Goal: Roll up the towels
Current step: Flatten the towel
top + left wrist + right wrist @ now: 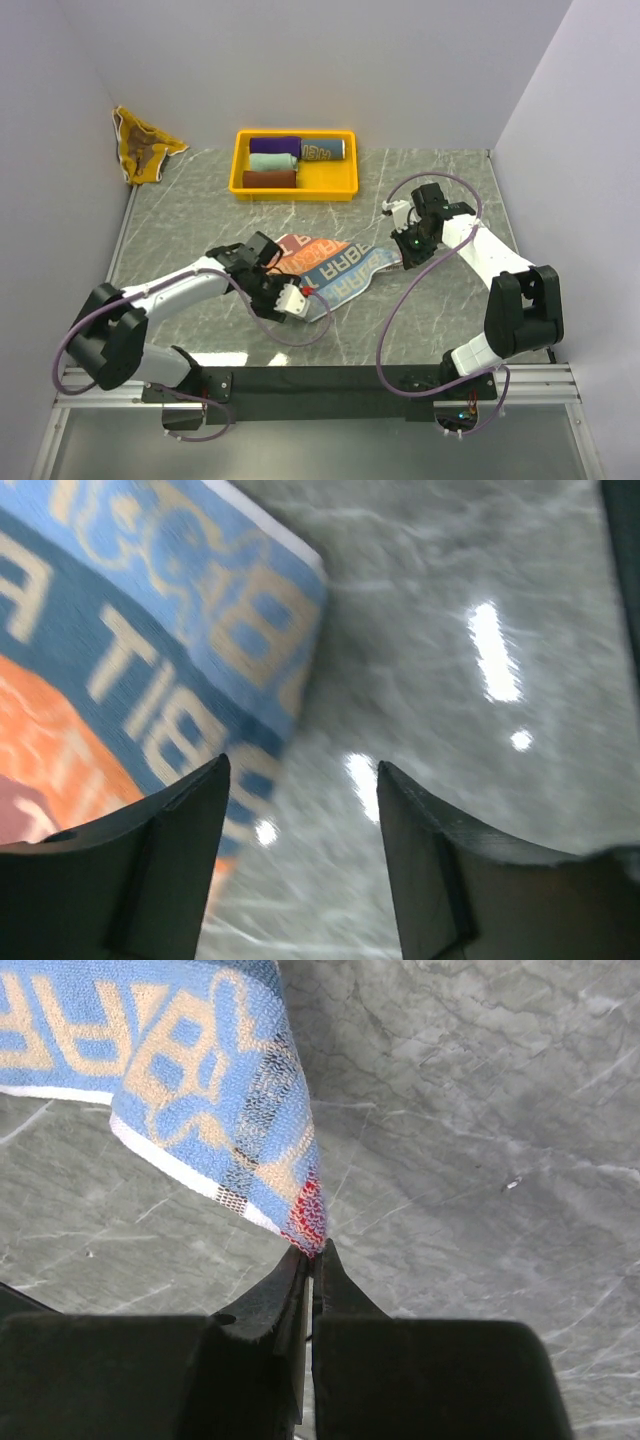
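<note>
A blue towel with tan RABBIT lettering and an orange patch [335, 268] lies spread on the table's middle. My right gripper [399, 252] is shut on its right corner; in the right wrist view the gripper [311, 1252] pinches the red-stitched tip of the towel [200, 1070], slightly lifted. My left gripper [303, 298] is open and empty at the towel's near-left edge. In the left wrist view the gripper [300, 780] sits over bare table with the towel [150, 650] under and beside its left finger. A brown and yellow towel [145, 147] lies crumpled at the back left.
A yellow tray [340, 181] at the back centre holds rolled towels: purple [275, 145], mint [273, 161], maroon [270, 179] and a blue-grey lettered one [323, 150]. Walls close off the left, back and right. The table top is grey marble.
</note>
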You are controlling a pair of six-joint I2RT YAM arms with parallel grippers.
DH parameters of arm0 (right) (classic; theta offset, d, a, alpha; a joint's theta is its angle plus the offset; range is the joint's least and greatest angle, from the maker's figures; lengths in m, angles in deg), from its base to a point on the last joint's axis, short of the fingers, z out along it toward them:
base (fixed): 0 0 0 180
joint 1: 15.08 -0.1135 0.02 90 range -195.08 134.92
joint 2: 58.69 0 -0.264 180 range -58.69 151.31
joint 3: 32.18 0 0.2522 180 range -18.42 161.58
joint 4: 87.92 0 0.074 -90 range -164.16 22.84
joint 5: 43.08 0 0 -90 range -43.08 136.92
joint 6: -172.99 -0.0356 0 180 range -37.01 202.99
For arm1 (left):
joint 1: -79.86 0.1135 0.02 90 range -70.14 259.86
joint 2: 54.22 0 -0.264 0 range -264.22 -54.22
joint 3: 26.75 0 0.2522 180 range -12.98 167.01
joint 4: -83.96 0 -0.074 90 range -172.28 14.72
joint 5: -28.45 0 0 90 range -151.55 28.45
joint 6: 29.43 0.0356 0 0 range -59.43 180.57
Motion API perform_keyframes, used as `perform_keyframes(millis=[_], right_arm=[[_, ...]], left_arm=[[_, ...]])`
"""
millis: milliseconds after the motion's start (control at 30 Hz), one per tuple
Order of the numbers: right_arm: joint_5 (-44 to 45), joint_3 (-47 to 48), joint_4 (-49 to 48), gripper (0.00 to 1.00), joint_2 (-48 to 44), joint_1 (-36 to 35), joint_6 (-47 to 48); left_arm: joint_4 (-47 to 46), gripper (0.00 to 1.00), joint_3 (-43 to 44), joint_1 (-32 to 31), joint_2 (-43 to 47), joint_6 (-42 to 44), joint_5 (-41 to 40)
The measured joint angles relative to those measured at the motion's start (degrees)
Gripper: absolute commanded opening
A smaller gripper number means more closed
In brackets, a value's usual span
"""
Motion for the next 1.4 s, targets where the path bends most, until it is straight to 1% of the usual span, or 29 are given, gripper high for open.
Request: perform_keyframes(millis=[67, 100, 167, 200, 267, 300, 367, 400, 433, 467, 533, 600, 667, 733, 800, 833, 867, 900, 933, 967, 1067, 1167, 1267, 1300, 1400], right_arm=[[0.0, 0.0, 0.2, 0.00, 0.0, 0.0, -0.3], [0.0, 0.0, 0.3, 0.00, 0.0, 0.0, -0.5], [0.0, 0.0, 0.3, 0.00, 0.0, 0.1, -0.6], [0.1, 0.0, 0.3, 0.00, 0.0, 0.2, -0.7], [0.1, 0.0, 0.4, 0.00, 0.0, 0.5, -0.7], [0.1, 0.0, 0.5, 0.00, 0.0, 0.7, -0.7], [0.1, 0.1, 1.0, 0.00, 0.0, 1.2, -0.7], [0.1, 0.1, 1.3, 0.00, 0.0, 1.4, -0.7], [0.1, 0.1, 1.6, 0.00, 0.0, 1.6, -0.6], [0.1, 0.1, 2.0, 0.00, -0.1, 1.7, -0.5], [0.1, 0.0, 2.9, 0.00, -0.7, 1.9, -0.2], [0.2, -0.1, 3.9, 0.00, -2.2, 1.9, 0.5], [0.2, -0.1, 4.8, 0.00, -3.8, 1.9, 1.2], [0.1, 0.0, 5.4, 0.00, -4.8, 1.9, 1.8], [0.1, 0.0, 5.7, 0.00, -4.4, 1.9, 2.2], [0.1, 0.1, 5.7, 0.00, -4.0, 1.9, 2.3], [0.0, 0.1, 5.7, 0.00, -3.1, 1.9, 2.3], [0.0, 0.2, 5.6, 0.00, -2.1, 1.9, 2.3], [-0.1, 0.3, 5.6, 0.00, -0.9, 1.9, 2.3], [-0.1, 0.3, 5.5, 0.00, 0.0, 1.9, 2.3], [0.0, 0.3, 5.5, 0.00, 2.2, 2.0, 2.3], [0.0, 0.3, 5.4, 0.00, 2.8, 2.0, 2.3], [-0.1, 0.3, 5.4, 0.00, 2.8, 2.0, 2.0], [-0.1, 0.3, 5.4, 0.00, 2.8, 2.0, 1.8], [-0.6, 0.3, 5.4, 0.00, 2.8, 2.0, 1.0]], left_arm=[[-3.7, 0.62, 0.0, -1.9, -1.8, 0.0, -1.0], [-5.0, 0.56, 0.0, -2.6, -2.8, 0.1, -1.4], [-7.5, 0.50, 0.0, -3.7, -5.4, 0.4, -2.1], [-8.2, 0.44, 0.0, -4.1, -6.5, 0.7, -2.5], [-9.5, 0.37, 0.0, -4.6, -9.0, 1.6, -3.1], [-10.0, 0.25, 0.0, -4.7, -10.1, 1.8, -3.4], [-10.3, 0.16, 0.6, -4.8, -10.9, 2.1, -3.7], [-9.7, 0.08, 1.2, -4.9, -11.3, 2.2, -3.6], [-8.9, 0.03, 1.9, -4.9, -11.5, 1.8, -3.3], [-7.5, 0.01, 2.6, -4.8, -11.5, 1.2, -2.6], [-3.5, 0.00, 5.0, -4.3, -11.0, 0.0, 0.0], [1.0, 0.00, 8.0, -3.0, -9.9, -2.0, 4.7], [5.5, 0.00, 12.4, -0.4, -9.2, -4.9, 10.1], [9.4, 0.00, 18.7, 3.8, -10.9, -7.9, 15.6], [9.6, 0.01, 24.8, 9.0, -15.3, -13.8, 20.9], [8.4, 0.01, 26.8, 11.3, -17.4, -16.9, 22.1], [6.0, 0.03, 28.4, 13.7, -20.0, -20.6, 23.2], [2.9, 0.07, 29.2, 16.0, -22.8, -25.3, 23.5], [-0.2, 0.14, 29.4, 17.9, -25.1, -29.4, 23.5], [-2.8, 0.27, 29.4, 19.8, -27.5, -33.2, 23.0], [-7.1, 0.41, 29.7, 22.0, -32.5, -41.9, 20.3], [-8.9, 0.43, 30.3, 22.0, -33.8, -47.0, 18.2], [-10.1, 0.47, 29.8, 22.0, -31.0, -47.8, 16.8], [-11.6, 0.48, 28.0, 22.0, -28.3, -47.5, 16.1], [-12.1, 0.52, 21.9, 21.6, -17.2, -45.8, 13.4]])
